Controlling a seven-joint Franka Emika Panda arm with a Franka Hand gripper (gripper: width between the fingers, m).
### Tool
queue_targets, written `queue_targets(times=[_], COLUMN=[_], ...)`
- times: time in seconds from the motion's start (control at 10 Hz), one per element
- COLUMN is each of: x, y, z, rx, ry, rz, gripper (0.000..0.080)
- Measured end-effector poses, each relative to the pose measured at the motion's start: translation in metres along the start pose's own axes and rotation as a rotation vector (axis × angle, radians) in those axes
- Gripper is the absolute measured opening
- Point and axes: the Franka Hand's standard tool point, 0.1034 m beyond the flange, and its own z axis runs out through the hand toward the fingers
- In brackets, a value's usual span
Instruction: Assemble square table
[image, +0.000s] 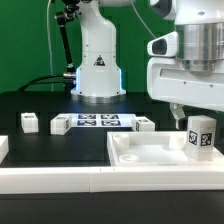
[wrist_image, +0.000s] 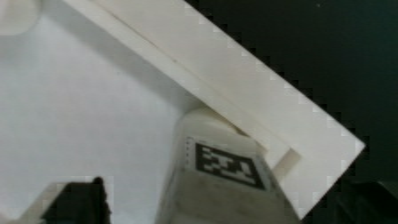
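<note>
The white square slab with a raised rim (image: 140, 152) lies at the exterior view's right front; it fills the wrist view (wrist_image: 89, 110). A white leg with a tag (image: 201, 137) stands upright at the slab's corner, also seen in the wrist view (wrist_image: 228, 165). My gripper (image: 197, 120) hangs over it, its fingers either side of the leg (wrist_image: 222, 205). One dark finger (wrist_image: 71, 200) stands clear of the leg with a gap showing, so the gripper is open. Three loose legs lie on the black table: (image: 29, 121), (image: 60, 124), (image: 145, 124).
The marker board (image: 97, 120) lies flat in front of the robot base (image: 97, 65). A long white border bar (image: 50, 180) runs along the front edge.
</note>
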Motion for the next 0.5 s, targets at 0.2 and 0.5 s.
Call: queue_targets(times=[0.2,0.5], x=[0.0002,-0.0054], y=[0.0002,-0.0051], z=[0.0001,-0.0048], rx=[0.0,-0.013], ry=[0.0,0.02], rz=[-0.134,-0.449], gripper=[0.0648,0.0649])
